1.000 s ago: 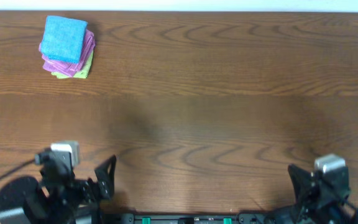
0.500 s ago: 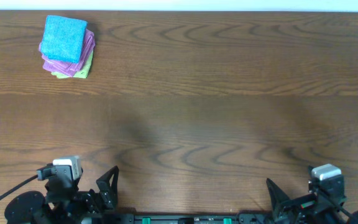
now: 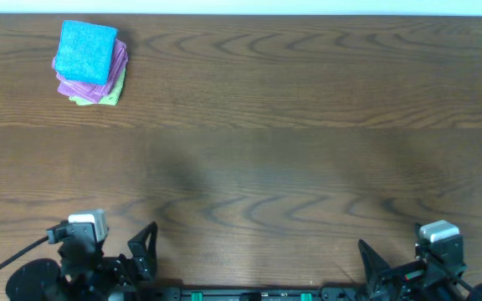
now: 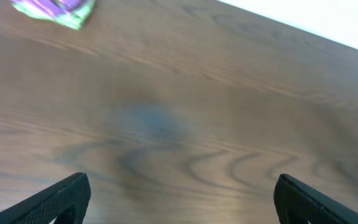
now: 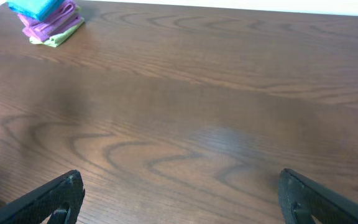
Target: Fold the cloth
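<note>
Gaping wide and empty, left claw (image 4: 180, 199) and right claw (image 5: 182, 199) hover over the table (image 3: 308, 125); the cloth (image 3: 88, 50) sits folded, far ahead-left of both.

Dark wood-grain table (image 3: 308, 125) (white strip (image 3: 308, 7) beyond)

We see both arms sitting low at the near edge of the table (image 3: 308, 167): left arm (image 3: 74, 259) by its near-left corner, right arm (image 3: 429, 263) by its near-right. Left gripper (image 4: 182, 193) hangs over the table, jaws spread wide, empty. Right gripper (image 5: 180, 183) same: wide apart, holding nothing.
</note>
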